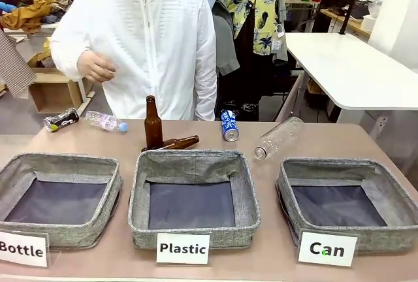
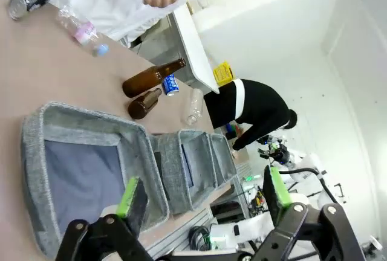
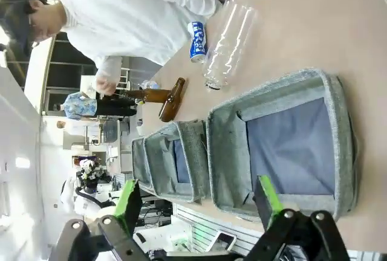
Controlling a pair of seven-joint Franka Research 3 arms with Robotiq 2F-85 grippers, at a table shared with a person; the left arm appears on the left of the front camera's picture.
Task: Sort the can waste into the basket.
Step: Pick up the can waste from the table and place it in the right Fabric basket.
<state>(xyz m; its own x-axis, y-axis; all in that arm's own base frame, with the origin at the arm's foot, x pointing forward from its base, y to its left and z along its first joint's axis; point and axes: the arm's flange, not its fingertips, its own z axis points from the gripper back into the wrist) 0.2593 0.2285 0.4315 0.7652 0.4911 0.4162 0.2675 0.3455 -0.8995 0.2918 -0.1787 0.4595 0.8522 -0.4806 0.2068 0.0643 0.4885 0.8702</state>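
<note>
Front view, blue can point(image 1: 229, 125) lying on the bench point(image 1: 271, 230) beyond the basket point(image 1: 326, 163) and right of its centre, dented dark can point(image 1: 61, 120) far left of it, left pincer point(image 2: 202, 188) and right pincer point(image 3: 197, 193) both spread wide, holding nothing.

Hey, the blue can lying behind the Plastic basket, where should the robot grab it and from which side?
Likely the middle of the blue can, from above, jaws closing across its curved sides. It seems to lie on its side, one end toward the robot, apart from the clear bottle beside it.
</note>
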